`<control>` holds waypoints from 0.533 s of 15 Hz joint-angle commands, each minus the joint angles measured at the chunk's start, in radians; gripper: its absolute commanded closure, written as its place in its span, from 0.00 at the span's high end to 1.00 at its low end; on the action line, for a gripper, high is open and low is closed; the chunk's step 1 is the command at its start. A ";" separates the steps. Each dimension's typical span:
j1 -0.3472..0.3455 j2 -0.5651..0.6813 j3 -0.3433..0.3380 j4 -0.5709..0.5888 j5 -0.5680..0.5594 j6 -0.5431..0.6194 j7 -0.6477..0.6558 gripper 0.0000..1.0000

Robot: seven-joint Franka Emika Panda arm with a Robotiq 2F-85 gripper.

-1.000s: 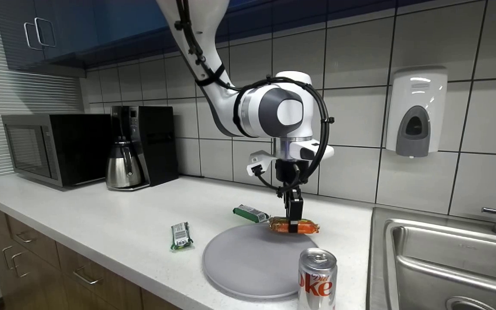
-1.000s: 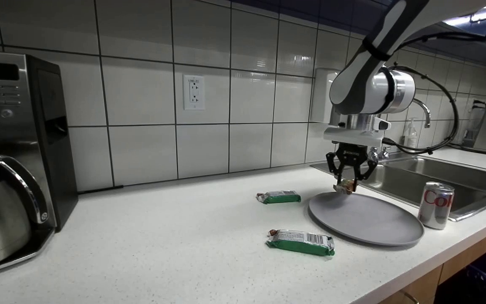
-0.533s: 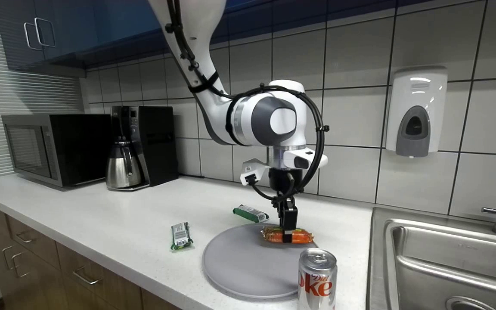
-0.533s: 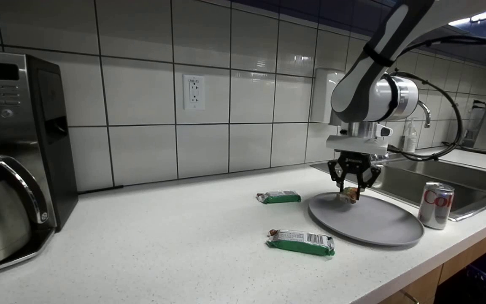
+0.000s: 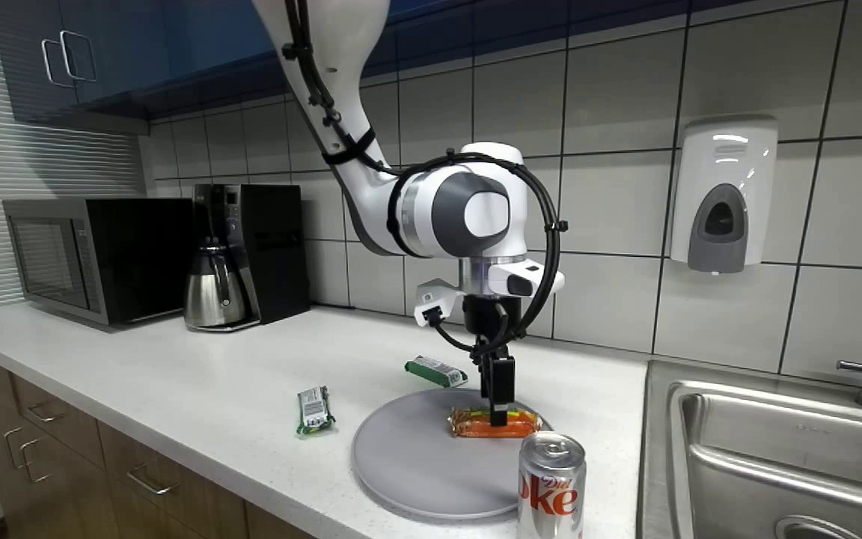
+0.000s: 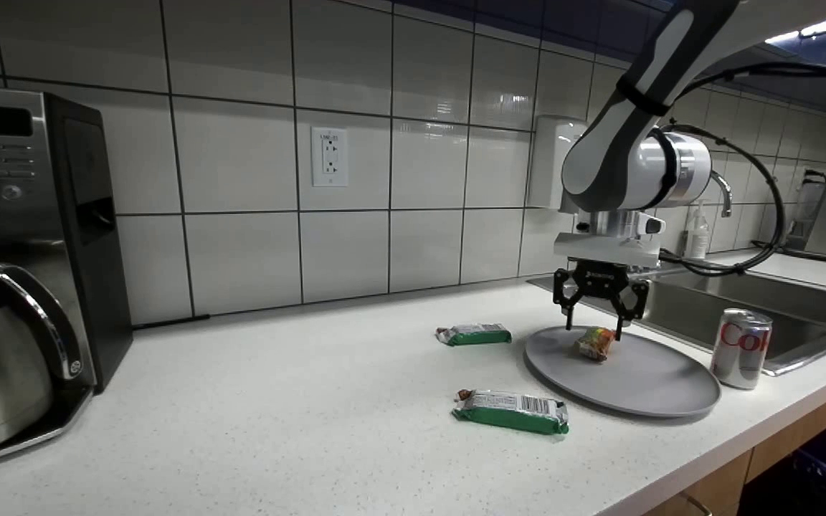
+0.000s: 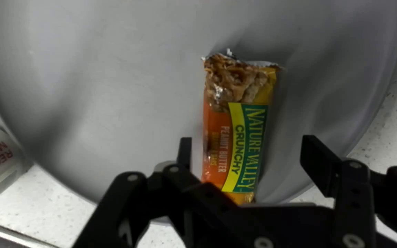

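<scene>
An orange Nature Valley peanut butter bar (image 7: 236,137) lies flat on the grey round plate (image 7: 115,103), near the plate's rim. My gripper (image 7: 246,144) stands open just over it, one finger on either side. Clear gaps separate both fingers from the wrapper in the wrist view, the wider one on the right. In an exterior view the bar (image 6: 594,345) rests on the plate (image 6: 649,387) between and below the fingertips. The bar's lower end is partly covered by the gripper in the wrist view.
Two green-wrapped bars (image 6: 474,334) (image 6: 511,411) lie on the white counter beside the plate. A Diet Coke can (image 5: 551,486) stands at the plate's edge. Past it is a steel sink (image 5: 798,479). A coffee maker (image 5: 274,254) and microwave (image 5: 94,258) stand along the counter; a tiled wall is behind.
The gripper, shut on the orange bar, has come down and over the plate, then opened. The bar now lies released on the plate. The green bars and can have stayed put.
</scene>
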 commanded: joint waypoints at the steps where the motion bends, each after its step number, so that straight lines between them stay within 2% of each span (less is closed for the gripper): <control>1: 0.007 -0.022 -0.007 -0.010 -0.020 0.005 -0.008 1.00; 8: 0.013 -0.009 0.005 0.039 -0.009 -0.010 -0.002 1.00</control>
